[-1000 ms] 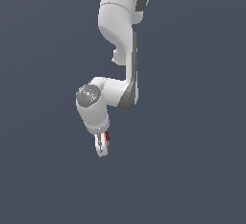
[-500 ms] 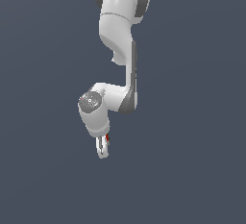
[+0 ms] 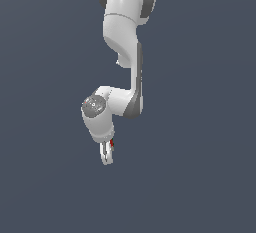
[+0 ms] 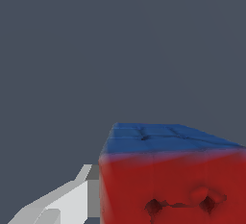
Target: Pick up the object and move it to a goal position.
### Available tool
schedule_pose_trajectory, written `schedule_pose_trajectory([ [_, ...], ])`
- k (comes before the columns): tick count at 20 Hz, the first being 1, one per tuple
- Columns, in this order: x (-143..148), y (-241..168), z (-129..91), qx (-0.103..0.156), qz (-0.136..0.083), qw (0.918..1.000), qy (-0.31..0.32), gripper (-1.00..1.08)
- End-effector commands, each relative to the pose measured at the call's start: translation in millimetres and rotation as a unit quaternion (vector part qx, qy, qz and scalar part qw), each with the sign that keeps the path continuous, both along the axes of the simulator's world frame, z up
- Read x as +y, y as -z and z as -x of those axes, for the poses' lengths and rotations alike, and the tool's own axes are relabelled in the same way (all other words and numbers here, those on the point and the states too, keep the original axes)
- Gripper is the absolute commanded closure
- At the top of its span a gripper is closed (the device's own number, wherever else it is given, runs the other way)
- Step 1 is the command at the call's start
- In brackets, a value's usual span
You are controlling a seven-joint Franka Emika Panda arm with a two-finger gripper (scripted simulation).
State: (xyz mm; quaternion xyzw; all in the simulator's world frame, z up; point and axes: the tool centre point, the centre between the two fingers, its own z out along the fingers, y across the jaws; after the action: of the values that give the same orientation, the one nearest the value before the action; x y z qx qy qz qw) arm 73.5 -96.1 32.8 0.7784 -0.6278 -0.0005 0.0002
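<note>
In the exterior view the white arm hangs down from the top, and my gripper [image 3: 106, 158] points downward in mid-air. The object [image 3: 112, 144] shows there only as a tiny red speck against the fingers' upper part, on the exterior view's right side. Close up in the wrist view, the object [image 4: 173, 184] is a red block with dark dots on its face and a blue upper side. One white finger [image 4: 72, 201] presses against its edge; the other finger is hidden. The gripper looks shut on the block.
Only a plain dark grey-blue background surrounds the arm in both views. No table, edge or other object shows.
The gripper and the red block have drifted very slightly down and toward the exterior view's right together. The arm's elbow and upper links shifted a little the same way.
</note>
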Motion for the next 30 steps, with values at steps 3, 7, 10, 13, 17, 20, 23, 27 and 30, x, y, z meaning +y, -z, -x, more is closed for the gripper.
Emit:
schedule_pose_trajectory([
  [3,-1,-1,1,0.0,0.0,1.0,0.0,1.08],
  [7,-5,-3,6,0.0,0.0,1.0,0.0,1.08],
  [10,-10,-7,13,0.0,0.0,1.0,0.0,1.08],
  [13,-18,-12,23,0.0,0.0,1.0,0.0,1.08],
  [17,-32,-22,42,0.0,0.0,1.0,0.0,1.08],
  [20,-46,-31,61,0.0,0.0,1.0,0.0,1.08],
  [23,-63,-42,82,0.0,-0.001,1.0,0.0,1.08],
  [27,-86,-58,111,0.0,-0.001,1.0,0.0,1.08],
  [30,-102,-68,131,0.0,-0.001,1.0,0.0,1.08],
])
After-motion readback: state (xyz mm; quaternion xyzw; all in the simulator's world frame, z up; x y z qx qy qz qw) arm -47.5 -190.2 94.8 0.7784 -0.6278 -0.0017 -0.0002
